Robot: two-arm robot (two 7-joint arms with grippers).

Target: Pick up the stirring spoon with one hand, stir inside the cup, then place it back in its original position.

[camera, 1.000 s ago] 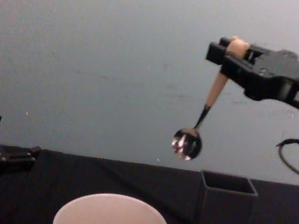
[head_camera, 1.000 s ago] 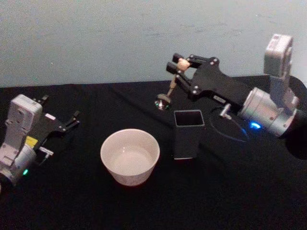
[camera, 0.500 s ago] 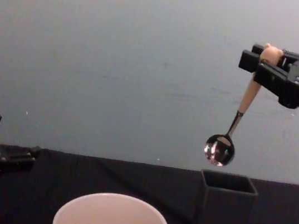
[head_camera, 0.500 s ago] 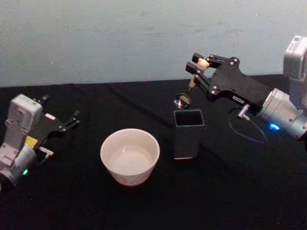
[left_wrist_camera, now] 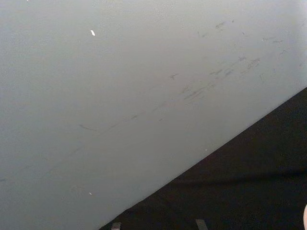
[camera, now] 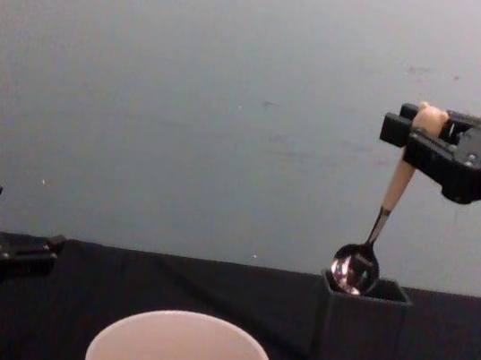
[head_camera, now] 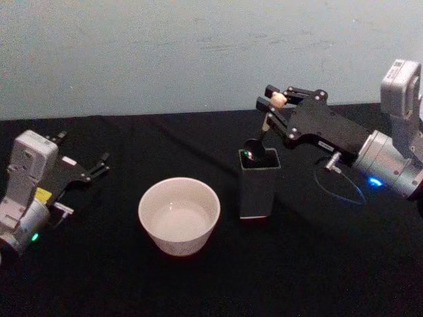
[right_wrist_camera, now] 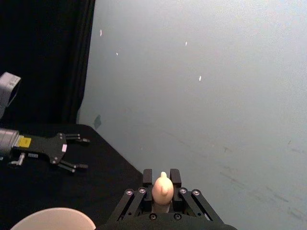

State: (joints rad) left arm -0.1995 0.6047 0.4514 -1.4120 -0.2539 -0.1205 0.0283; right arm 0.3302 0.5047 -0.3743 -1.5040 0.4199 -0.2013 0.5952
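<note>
My right gripper [head_camera: 280, 99] [camera: 422, 126] is shut on the bear-headed top of the stirring spoon [head_camera: 263, 129] [camera: 393, 189], whose pale handle [right_wrist_camera: 163, 188] shows between the fingers in the right wrist view. The spoon hangs tilted, its silvery bowl [camera: 354, 269] just entering the mouth of the dark grey square holder [head_camera: 258, 183] [camera: 359, 343]. The cream-white cup [head_camera: 178, 214] [camera: 180, 352] stands to the holder's left. My left gripper [head_camera: 99, 165] [camera: 31, 250] rests at the far left of the table, fingers wide open, holding nothing.
A black cloth covers the table [head_camera: 310, 264], with a pale wall behind it. A dark cable [head_camera: 344, 191] hangs in a loop from the right arm. The left arm's body [head_camera: 26, 191] lies on the table's left side.
My right gripper carried the spoon rightward from just left of the holder to over it, then lowered it until the bowl reached the holder's mouth. The left arm stayed still.
</note>
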